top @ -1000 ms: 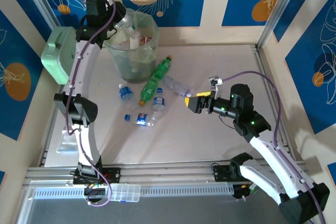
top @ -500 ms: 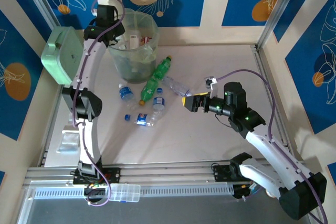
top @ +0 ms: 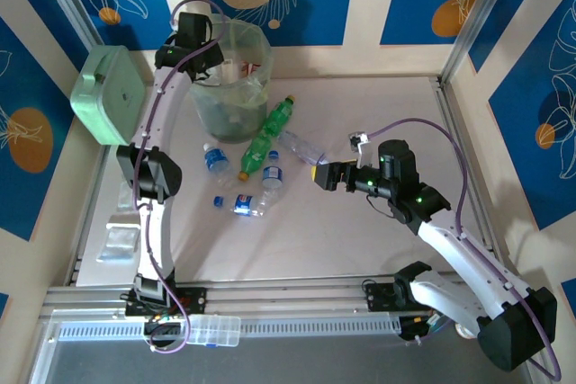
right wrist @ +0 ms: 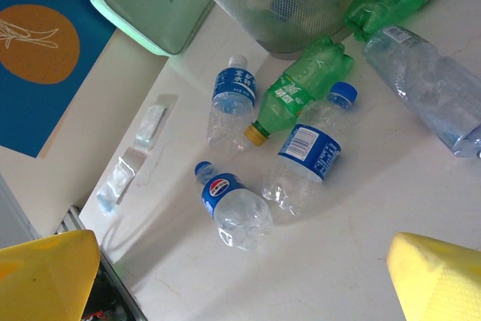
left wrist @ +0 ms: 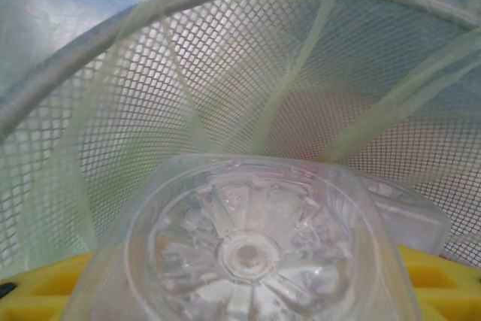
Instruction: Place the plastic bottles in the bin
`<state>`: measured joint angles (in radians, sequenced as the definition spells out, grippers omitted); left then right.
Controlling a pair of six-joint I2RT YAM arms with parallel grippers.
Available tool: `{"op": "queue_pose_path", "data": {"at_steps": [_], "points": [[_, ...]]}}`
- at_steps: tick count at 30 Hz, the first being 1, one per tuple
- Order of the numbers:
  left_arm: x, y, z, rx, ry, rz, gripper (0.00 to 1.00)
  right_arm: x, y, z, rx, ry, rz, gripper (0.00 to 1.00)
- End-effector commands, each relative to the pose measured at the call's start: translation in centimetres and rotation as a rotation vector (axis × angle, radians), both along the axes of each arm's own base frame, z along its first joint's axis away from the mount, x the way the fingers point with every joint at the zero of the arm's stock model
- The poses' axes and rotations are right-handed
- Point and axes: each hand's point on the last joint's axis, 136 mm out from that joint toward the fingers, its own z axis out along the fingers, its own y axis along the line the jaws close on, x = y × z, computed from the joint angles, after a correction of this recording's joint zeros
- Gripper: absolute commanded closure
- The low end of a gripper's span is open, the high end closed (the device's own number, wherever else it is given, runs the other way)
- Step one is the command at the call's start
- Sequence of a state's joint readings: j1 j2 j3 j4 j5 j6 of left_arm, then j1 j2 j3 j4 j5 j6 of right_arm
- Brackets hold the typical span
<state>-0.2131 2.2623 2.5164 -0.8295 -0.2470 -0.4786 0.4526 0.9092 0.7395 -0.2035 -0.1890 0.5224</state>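
L fingers (left wrist: 34, 295) opening to release clear bottle (left wrist: 240, 253) over bin (top: 229, 78) at table (top: 360, 240) far edge; R fingers (right wrist: 432, 272) apart above loose bottles (right wrist: 304, 148).

1 clear bottle (left wrist: 240, 261) at the bin (top: 225, 101) rim, other bottles (top: 267, 135) lying beside it.

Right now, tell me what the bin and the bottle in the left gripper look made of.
The bin: fine grey mesh, metal or plastic, I can't tell which, under a filmy translucent liner. The bottle: clear glossy plastic, with a see-through moulded base.
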Motion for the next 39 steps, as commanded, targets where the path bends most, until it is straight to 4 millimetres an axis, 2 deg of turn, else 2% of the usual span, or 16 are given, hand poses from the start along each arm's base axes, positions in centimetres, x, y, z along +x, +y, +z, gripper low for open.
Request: {"op": "queue_pose_path", "data": {"at_steps": [1,3,4,6,9,12,16,22,24,26,29,31,34,37,39], "points": [[0.6,-2.0,0.9,-0.026,-0.042,-0.058,0.24,0.0,0.1,0.4,-0.02,-0.019,0.009,0.01],[0.4,-2.4,2.4,-0.035,-0.079,-0.074,0.2,0.0,0.1,0.4,-0.022,-0.022,0.01,0.01],[0.3,-2.6,3.0,-0.043,-0.094,-0.084,0.15,0.0,0.1,0.5,-0.022,-0.024,0.009,0.01],[0.1,-3.1,4.6,-0.053,-0.135,-0.103,0.12,0.1,0.1,0.3,-0.024,-0.022,0.009,0.01],[-0.4,-3.6,6.5,-0.067,-0.192,-0.125,0.13,0.1,0.1,0.2,-0.022,-0.019,0.009,0.01],[-0.6,-4.0,7.3,-0.091,-0.227,-0.143,0.18,0.1,0.2,-0.1,-0.018,-0.016,0.007,0.01],[-0.5,-4.6,6.7,-0.121,-0.222,-0.164,0.35,0.1,0.2,-0.5,-0.011,-0.001,0.004,0.01],[0.0,-5.6,3.2,-0.155,-0.141,-0.188,0.61,-0.1,0.0,-0.8,-0.015,0.003,-0.002,0.01],[0.0,-5.9,2.2,-0.168,-0.122,-0.196,0.66,-0.1,-0.2,-1.0,-0.018,0.005,-0.009,0.01],[-0.1,-6.1,1.9,-0.176,-0.118,-0.209,0.68,0.0,-0.3,-1.1,-0.026,0.008,-0.016,0.01],[-0.5,-6.2,2.5,-0.182,-0.128,-0.221,0.65,0.1,-0.5,-1.4,-0.041,0.021,-0.028,0.01],[-1.0,-6.3,4.0,-0.188,-0.153,-0.237,0.61,0.1,-0.5,-1.2,-0.04,0.019,-0.025,0.01],[-2.3,-6.7,6.8,-0.209,-0.197,-0.269,0.49,0.1,-0.3,-0.7,-0.034,0.014,-0.018,0.02],[-4.4,-6.3,8.9,-0.24,-0.223,-0.231,0.4,0.2,-0.3,-0.1,-0.041,0.001,-0.013,0.01],[-6.5,-6.9,9.9,-0.27,-0.246,-0.227,0.34,0.4,-0.3,0.1,-0.059,-0.001,-0.015,0.02]]}}
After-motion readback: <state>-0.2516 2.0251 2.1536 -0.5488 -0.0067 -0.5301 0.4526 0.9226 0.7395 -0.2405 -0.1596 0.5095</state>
